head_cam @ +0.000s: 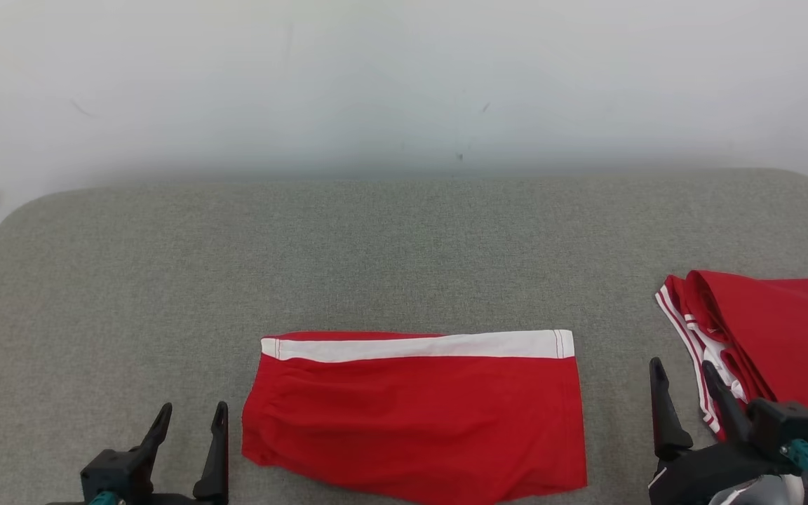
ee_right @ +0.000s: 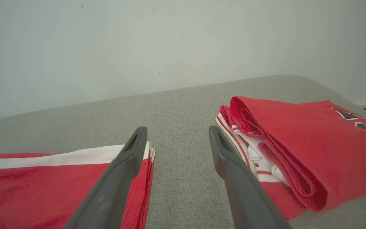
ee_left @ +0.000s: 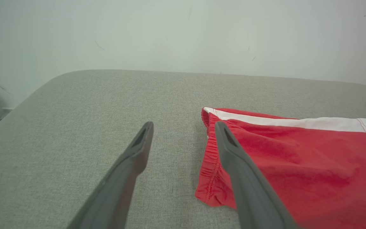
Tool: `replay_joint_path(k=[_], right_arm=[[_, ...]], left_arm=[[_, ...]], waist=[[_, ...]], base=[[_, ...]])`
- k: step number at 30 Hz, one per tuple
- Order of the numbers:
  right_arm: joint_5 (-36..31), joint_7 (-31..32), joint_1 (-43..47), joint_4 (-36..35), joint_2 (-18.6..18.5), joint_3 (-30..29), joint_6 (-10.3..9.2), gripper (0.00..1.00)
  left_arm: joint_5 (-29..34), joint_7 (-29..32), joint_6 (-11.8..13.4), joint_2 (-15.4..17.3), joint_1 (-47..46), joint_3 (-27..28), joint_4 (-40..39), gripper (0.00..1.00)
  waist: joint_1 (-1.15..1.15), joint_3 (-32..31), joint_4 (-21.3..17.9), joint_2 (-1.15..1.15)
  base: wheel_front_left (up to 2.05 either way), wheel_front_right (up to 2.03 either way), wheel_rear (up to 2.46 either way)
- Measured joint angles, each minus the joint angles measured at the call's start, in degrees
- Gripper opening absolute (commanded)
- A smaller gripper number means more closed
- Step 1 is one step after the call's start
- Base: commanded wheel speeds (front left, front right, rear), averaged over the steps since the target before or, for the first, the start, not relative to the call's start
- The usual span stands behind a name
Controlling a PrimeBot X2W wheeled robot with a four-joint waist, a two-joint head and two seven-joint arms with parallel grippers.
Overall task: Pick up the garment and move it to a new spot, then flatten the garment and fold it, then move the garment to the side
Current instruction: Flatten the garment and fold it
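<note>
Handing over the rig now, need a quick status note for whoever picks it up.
The left tool is open and empty, just left of the red shorts.
The right tool is open and empty, between the shorts and the folded red jersey pile.
Shorts lie flat, near-middle on the grey table, apparently folded in half.
Left: any further fold, then move them to the side.

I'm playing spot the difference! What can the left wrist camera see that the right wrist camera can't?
Left wrist view: the left fingers and the crinkly waistband end of the shorts. Right wrist view: the right fingers and the dark letters on the folded red jersey. Both: the shorts' white stripe, the grey padded surface and the pale wall.
</note>
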Motion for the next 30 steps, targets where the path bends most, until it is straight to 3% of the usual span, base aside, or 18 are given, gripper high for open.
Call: replay_joint_path(k=[4, 15, 30], right_arm=[[0.09, 5.11, -1.0, 2.13, 0.02, 0.43, -0.05, 1.0], [-1.49, 23.94, -5.43, 5.83, -0.92, 9.11, 0.85, 1.0], [-0.88, 35.96, -12.61, 13.1, 0.98, 8.73, 0.0, 1.0]], left_arm=[[0.56, 0.64, 0.0, 0.13, -0.01, -0.18, -0.13, 1.0], [0.91, 1.68, -0.03, 0.22, -0.17, -1.18, -0.69, 1.0], [0.99, 2.58, -0.64, 0.22, -1.3, -1.9, -0.98, 1.0]], waist=[[0.0, 0.17, 0.13, 0.0], [0.0, 0.67, 0.52, 0.0], [0.0, 1.44, 1.46, 0.0]], base=[[0.0, 0.0, 0.0], [0.0, 0.0, 0.0], [0.0, 0.0, 0.0]])
